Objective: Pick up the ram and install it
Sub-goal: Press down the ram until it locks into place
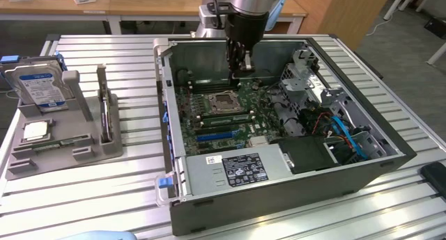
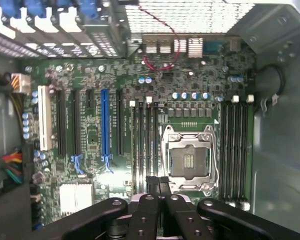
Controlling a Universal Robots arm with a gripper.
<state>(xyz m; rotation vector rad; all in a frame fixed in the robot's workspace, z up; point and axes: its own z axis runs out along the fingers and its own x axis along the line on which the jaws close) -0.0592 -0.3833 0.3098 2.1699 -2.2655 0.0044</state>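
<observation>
The gripper (image 2: 160, 182) hangs inside the open computer case (image 1: 390, 146), its fingertips pressed together with nothing visibly between them, just above the motherboard (image 2: 90, 75). In the exterior view the empty processor socket (image 1: 224, 101) lies at about six o'clock from it, with the drive cage (image 1: 303, 75) at three o'clock. The ram (image 1: 104, 117) stands on edge in the grey holder (image 1: 52, 156) well outside the case, at about nine o'clock, beside the hard drive (image 1: 39, 86).
</observation>
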